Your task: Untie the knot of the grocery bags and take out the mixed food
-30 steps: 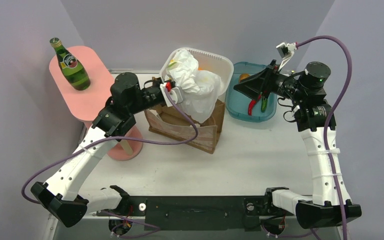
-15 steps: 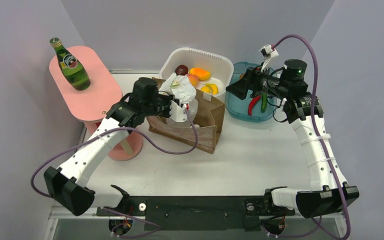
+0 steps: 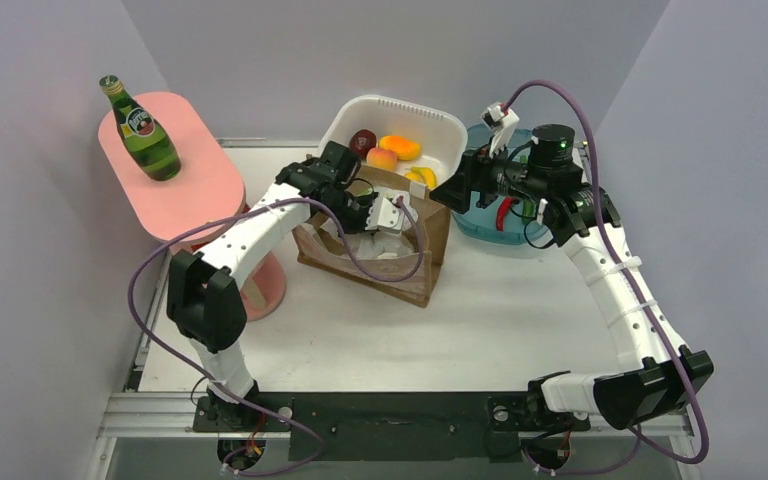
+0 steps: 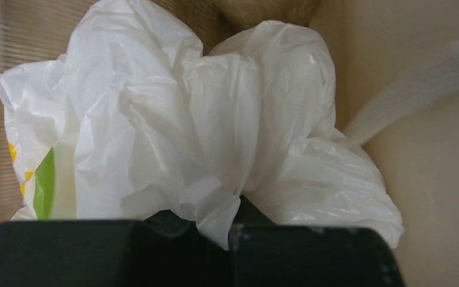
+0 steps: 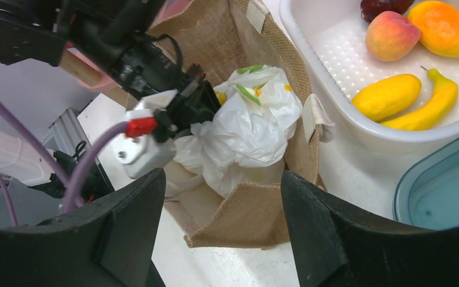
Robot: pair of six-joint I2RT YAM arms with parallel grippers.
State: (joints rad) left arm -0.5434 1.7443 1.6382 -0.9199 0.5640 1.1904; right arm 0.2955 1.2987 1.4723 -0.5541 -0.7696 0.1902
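A crumpled white grocery bag [image 4: 203, 119] with yellow and green marks lies inside the brown burlap bag [image 3: 410, 275]. My left gripper [image 4: 230, 224] reaches down into that bag and is shut on a fold of the plastic. In the right wrist view the grocery bag [image 5: 251, 125] sits beside the left gripper [image 5: 179, 113]. My right gripper [image 5: 221, 176] hangs open above the burlap bag's far right corner, holding nothing. The green bottle [image 3: 140, 128] stands on the pink stand [image 3: 190, 195]. A peach [image 5: 391, 36] lies in the white basket [image 5: 334, 66]. A red pepper [image 3: 503, 213] lies in the blue bin [image 3: 480, 225].
The white basket also holds an orange fruit [image 5: 442, 27], two yellow fruits [image 5: 388, 95] and a dark red fruit [image 3: 363, 140]. The blue bin [image 5: 442, 191] sits right of the burlap bag, partly under my right arm. Purple cables loop over both arms.
My left gripper has carried the white grocery bag from above the white basket down into the burlap bag. The right arm has swung left from the blue bin toward the burlap bag.
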